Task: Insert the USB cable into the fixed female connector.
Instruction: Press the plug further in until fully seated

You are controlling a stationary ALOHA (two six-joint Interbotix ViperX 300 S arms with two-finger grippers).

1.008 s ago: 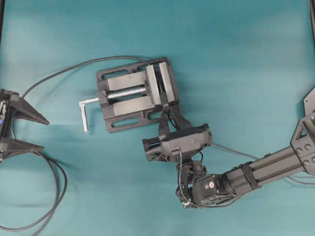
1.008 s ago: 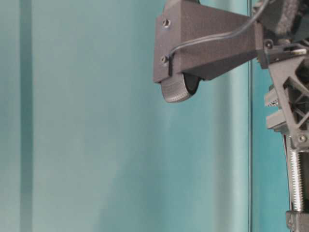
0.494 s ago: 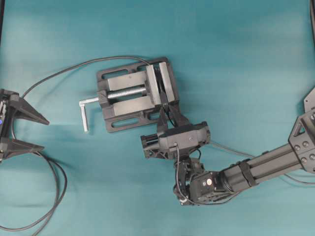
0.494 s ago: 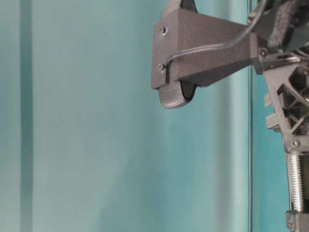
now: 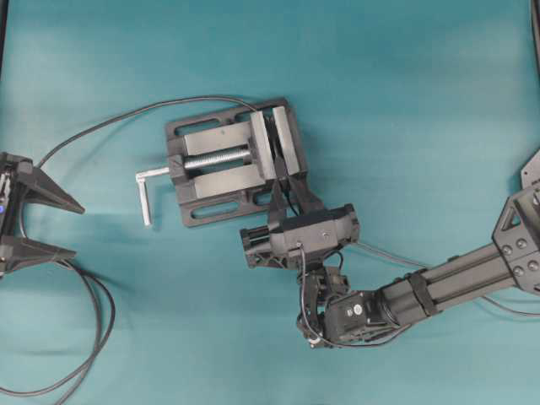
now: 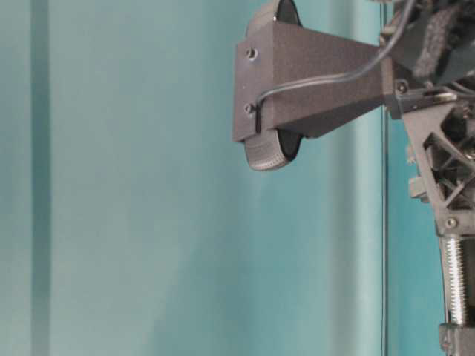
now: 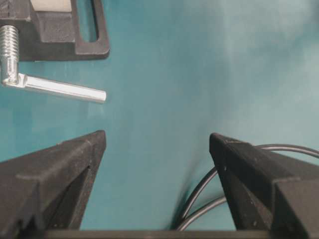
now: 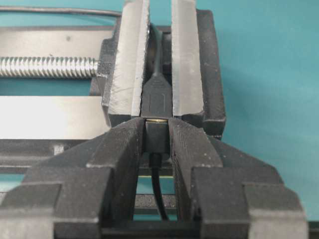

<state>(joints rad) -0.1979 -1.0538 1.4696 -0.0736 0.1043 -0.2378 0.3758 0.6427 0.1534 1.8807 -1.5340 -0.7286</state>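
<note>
Your right gripper [image 8: 156, 134] pinches the plug of the USB cable [image 8: 156, 137] right at the mouth of the fixed female connector [image 8: 156, 95].

The connector sits clamped between the jaws of the bench vise [image 5: 228, 164], and the plug's silvery tip looks partly entered, though your wrist view shows only a sliver of it. Your left gripper [image 7: 157, 172] stands spread wide and empty over the teal table [image 5: 405, 101], well apart from the vise, near its silver handle [image 7: 60, 88].

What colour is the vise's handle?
Silver, shiny bare metal; the handle shows best in the left wrist view.
</note>
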